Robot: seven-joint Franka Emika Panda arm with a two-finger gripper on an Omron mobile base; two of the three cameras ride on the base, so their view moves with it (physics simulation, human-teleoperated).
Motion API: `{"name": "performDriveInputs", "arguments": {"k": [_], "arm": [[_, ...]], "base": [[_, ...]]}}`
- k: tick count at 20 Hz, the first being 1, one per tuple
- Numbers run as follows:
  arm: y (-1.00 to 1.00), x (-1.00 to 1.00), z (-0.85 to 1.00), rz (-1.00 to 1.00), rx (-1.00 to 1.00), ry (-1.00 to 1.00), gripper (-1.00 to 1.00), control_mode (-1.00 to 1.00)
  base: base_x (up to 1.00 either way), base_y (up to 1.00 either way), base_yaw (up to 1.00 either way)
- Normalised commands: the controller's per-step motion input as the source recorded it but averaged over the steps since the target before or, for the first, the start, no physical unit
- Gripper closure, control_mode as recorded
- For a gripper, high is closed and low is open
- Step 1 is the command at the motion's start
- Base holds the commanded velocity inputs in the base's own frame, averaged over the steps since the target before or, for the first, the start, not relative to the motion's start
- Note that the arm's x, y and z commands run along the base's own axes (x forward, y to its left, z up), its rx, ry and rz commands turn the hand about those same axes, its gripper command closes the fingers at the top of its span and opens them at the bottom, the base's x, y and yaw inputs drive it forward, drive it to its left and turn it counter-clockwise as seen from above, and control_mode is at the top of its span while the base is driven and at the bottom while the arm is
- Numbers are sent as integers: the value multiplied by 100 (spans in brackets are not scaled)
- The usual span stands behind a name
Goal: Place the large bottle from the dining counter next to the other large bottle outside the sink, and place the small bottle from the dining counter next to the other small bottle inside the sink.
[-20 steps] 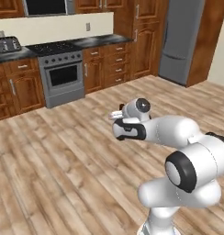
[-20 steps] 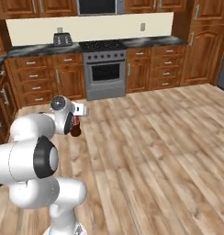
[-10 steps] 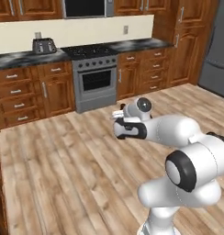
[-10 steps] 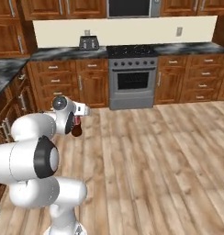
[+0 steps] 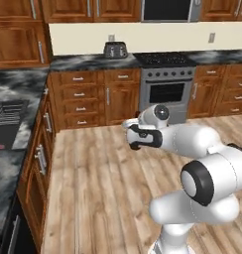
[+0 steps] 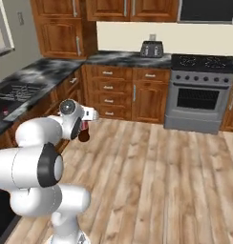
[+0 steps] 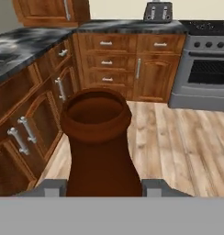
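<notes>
- The gripper (image 7: pixel 104 186) is clenched on the large bottle (image 7: pixel 101 151); in the hand view the open brown mouth of the bottle and its neck stand between the two grey finger tips (image 7: pixel 53 187), one on each side of the neck.
- In the right base view the dark lower part of the large bottle (image 6: pixel 83 135) hangs just under the white hand, above the wood floor (image 6: pixel 156 181) and touching nothing else.
- In the left base view the hand (image 5: pixel 140 136) is held in front of the arm, at about the height of the lower cabinet drawers (image 5: pixel 81 106); the bottle itself I cannot make out there.
- The sink (image 5: pixel 6 124) is at the left in the left base view, a dark basin set into the marbled counter (image 5: pixel 19 84), with a wire rack in it. It is well apart from the hand.
- In the right base view the sink (image 6: pixel 15 93) shows also at the left, with a small reddish spot at its near edge; what that spot is I cannot tell.
- At the back wall stands a steel oven (image 5: pixel 165 94) with a black cooktop (image 5: pixel 160 58), and a toaster (image 5: pixel 115 49) is on the counter just left of it.
- In the hand view the toaster (image 7: pixel 158 11) and the oven (image 7: pixel 208 73) lie ahead of the bottle, beyond the floor.
</notes>
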Motion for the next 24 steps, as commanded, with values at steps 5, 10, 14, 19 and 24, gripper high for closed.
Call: {"name": "performDriveInputs", "arguments": {"k": [5, 10, 14, 19, 24], "arm": [[0, 0, 0, 0, 0, 0, 100, 100], [0, 0, 0, 0, 0, 0, 100, 100], [0, 0, 0, 0, 0, 0, 100, 100], [0, 0, 0, 0, 0, 0, 100, 100], [0, 0, 0, 0, 0, 0, 100, 100]], "base": [[45, -37, 60], [48, -33, 60], [63, -42, 61], [46, -49, 59], [44, -48, 60]]}}
